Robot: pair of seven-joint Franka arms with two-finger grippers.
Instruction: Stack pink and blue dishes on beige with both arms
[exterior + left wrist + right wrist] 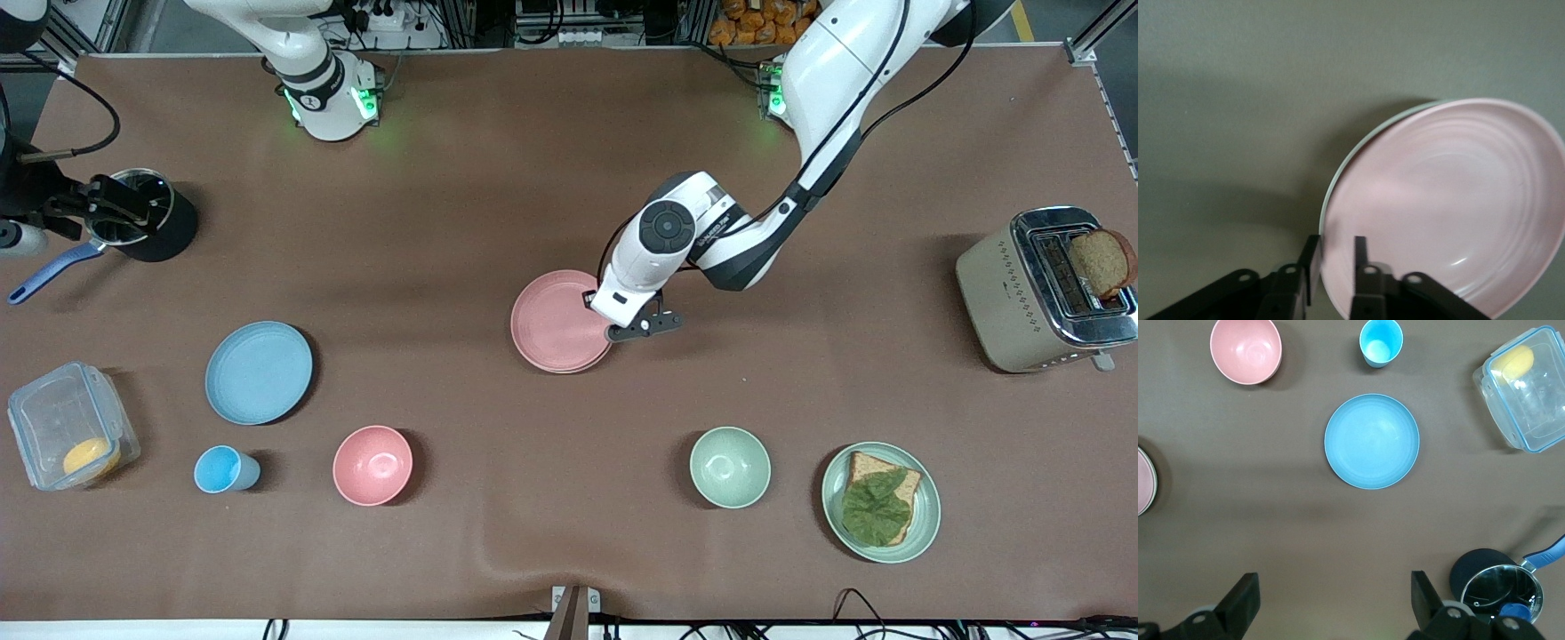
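a brown counter seen from above, with two white robot arms based along its farthest edge. nearest the front camera, a row of dishes: a clear lidded box with something yellow inside, at the right arm's end, then a small blue cup, a pink bowl, a green bowl, and a green plate carrying toast and a leaf, toward the left arm's end.

farther from the camera than the cup, the blue plate lies flat on the counter on its own, well apart from the other plates. near the middle of the counter, the pink plate sits on top of another plate; only a thin pale rim of the lower one shows beneath it, and its colour is hard to tell.

the left end effector is at the pink plate's edge on the side toward the left arm's end, its two fingers narrowly apart with the plate's rim between them.

farther still, a toaster holding a slice of bread stands at the left arm's end. at the right arm's end, a dark pot with a blue handle. the right end effector hangs high over the counter, its fingers spread wide and holding nothing.
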